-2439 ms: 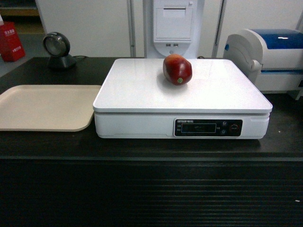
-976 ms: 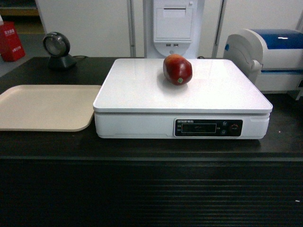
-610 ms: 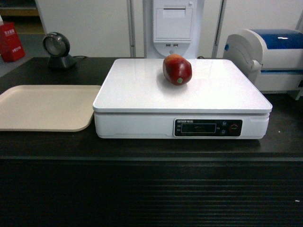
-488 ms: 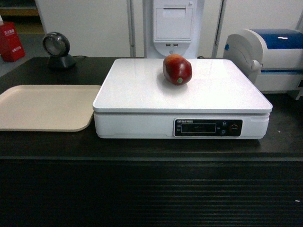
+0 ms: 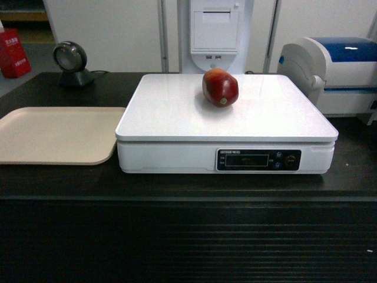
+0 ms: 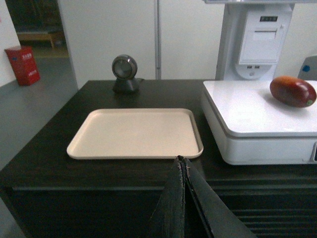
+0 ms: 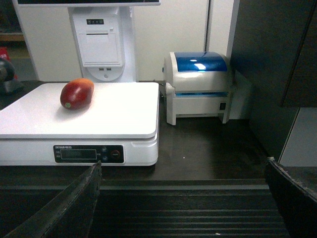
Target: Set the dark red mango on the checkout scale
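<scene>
The dark red mango lies on the far middle of the white scale, which stands on the black checkout. Nothing touches the fruit. The mango and scale also show at the right of the left wrist view, and the mango on the scale at the left of the right wrist view. My left gripper is shut and empty, held in front of the counter's edge. My right gripper is open wide and empty, low before the ribbed front. Neither gripper shows in the head view.
A beige tray lies left of the scale. A round black scanner stands at the back left. A white-and-blue printer sits at the right. A white receipt terminal rises behind the scale. A red box is far left.
</scene>
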Motion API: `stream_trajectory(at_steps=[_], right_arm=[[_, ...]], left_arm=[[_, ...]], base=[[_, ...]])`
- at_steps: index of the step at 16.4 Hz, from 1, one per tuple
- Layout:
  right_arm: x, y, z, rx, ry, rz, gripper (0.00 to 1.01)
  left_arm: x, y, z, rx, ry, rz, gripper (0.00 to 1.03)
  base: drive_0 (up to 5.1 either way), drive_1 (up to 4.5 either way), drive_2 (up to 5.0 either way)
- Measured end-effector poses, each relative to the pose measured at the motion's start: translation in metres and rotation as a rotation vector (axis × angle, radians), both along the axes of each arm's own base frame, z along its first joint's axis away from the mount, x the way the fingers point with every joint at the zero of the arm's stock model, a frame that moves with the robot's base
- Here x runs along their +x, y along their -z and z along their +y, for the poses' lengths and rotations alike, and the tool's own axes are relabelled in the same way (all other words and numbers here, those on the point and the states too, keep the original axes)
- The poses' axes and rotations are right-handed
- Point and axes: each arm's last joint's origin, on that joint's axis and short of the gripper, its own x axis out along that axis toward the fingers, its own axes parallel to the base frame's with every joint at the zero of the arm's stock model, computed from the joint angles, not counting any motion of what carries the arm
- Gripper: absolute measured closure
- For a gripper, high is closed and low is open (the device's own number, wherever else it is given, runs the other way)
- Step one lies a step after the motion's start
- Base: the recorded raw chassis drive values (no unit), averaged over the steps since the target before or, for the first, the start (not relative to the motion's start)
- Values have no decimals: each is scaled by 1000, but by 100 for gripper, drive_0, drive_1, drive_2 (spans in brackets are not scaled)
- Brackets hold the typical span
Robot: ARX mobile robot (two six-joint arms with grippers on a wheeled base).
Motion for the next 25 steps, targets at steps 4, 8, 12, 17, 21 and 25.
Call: stream_trajectory(at_steps=[4, 8, 12, 17, 21, 25], right_arm=[[0, 0, 0, 0, 0, 1, 3], [0, 0, 0, 0, 0, 0, 3], [0, 0, 0, 0, 0, 0, 3], [0, 0, 0, 0, 0, 1, 3], [0, 0, 0, 0, 0, 1, 3], [0, 0, 0, 0, 0, 1, 3]], left_arm=[[0, 1, 0, 0, -1, 4, 89], [0, 1, 0, 0, 0, 4, 35], [0, 1, 0, 2, -1, 4, 6], [0, 1, 0, 2, -1, 4, 5], [0, 1, 0, 3, 0, 4, 5], [0, 1, 0, 3, 0, 4, 5]], base=[[0, 0, 0], [0, 0, 0], [0, 0, 0], [0, 0, 0], [0, 0, 0], [0, 0, 0]])
